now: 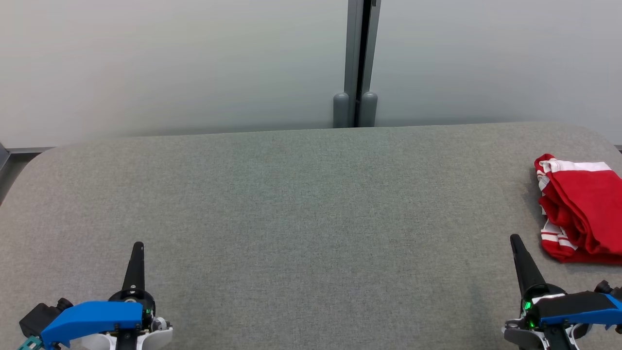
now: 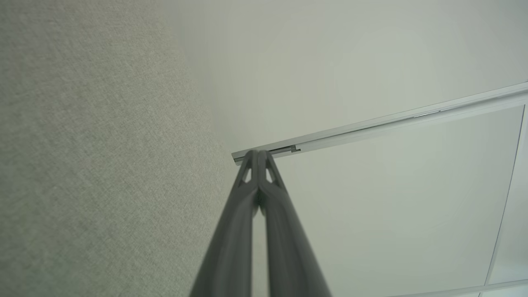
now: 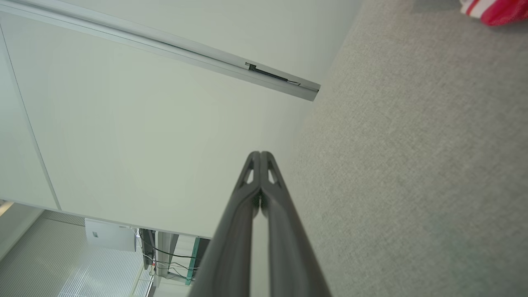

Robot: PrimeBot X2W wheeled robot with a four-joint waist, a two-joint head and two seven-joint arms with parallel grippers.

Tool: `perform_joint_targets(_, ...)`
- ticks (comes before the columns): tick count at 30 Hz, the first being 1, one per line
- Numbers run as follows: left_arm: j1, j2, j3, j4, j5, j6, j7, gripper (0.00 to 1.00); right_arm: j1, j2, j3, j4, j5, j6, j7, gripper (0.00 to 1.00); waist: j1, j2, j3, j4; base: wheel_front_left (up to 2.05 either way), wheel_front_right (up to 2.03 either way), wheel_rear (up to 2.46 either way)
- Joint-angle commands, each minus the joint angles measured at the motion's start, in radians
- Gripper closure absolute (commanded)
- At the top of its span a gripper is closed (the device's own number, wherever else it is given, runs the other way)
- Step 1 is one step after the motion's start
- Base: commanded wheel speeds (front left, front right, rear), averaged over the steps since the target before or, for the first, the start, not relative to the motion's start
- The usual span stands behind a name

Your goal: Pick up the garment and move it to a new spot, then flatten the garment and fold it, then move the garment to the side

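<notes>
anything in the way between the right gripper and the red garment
Nothing visible. Only bare grey table lies between the shut right gripper and the red and white garment lying near the table's right edge.

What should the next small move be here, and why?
Probably open the right claw and ease it toward the red-and-white garment. It lies bunched at the right end of the table, just beyond that claw. Both claws are shut and hold nothing, and the left claw is far off.
</notes>
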Motion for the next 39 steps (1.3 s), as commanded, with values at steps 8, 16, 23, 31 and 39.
perform_joint_targets(8,-0.027,-0.001,0.012,-0.015,-0.076,-0.009,0.023,1.0,-0.025,-0.008,-0.001,-0.007,0.088,0.001,0.014,1.0,0.0,0.0,0.0,0.001,0.0,0.0,0.0)
perform_joint_targets(16,-0.033,-0.003,0.02,-0.02,-0.135,-0.01,0.04,1.0,-0.03,-0.008,-0.001,-0.007,0.155,0.001,0.023,1.0,0.0,0.0,0.001,0.002,0.0,0.0,0.0)
perform_joint_targets(23,-0.038,-0.005,0.026,-0.024,-0.184,-0.01,0.052,1.0,-0.031,-0.008,-0.002,-0.006,0.209,0.001,0.031,1.0,0.0,0.0,0.001,0.003,0.0,0.0,0.0)
perform_joint_targets(31,-0.043,-0.006,0.031,-0.028,-0.237,-0.011,0.068,1.0,-0.035,-0.008,-0.002,-0.006,0.269,0.001,0.039,1.0,-0.0001,0.0,0.002,0.004,0.0,0.0,0.0)
perform_joint_targets(39,-0.046,-0.008,0.038,-0.033,-0.287,-0.012,0.081,1.0,-0.041,-0.008,-0.002,-0.006,0.325,0.001,0.047,1.0,-0.0001,0.0,0.002,0.005,0.0,0.0,0.0)
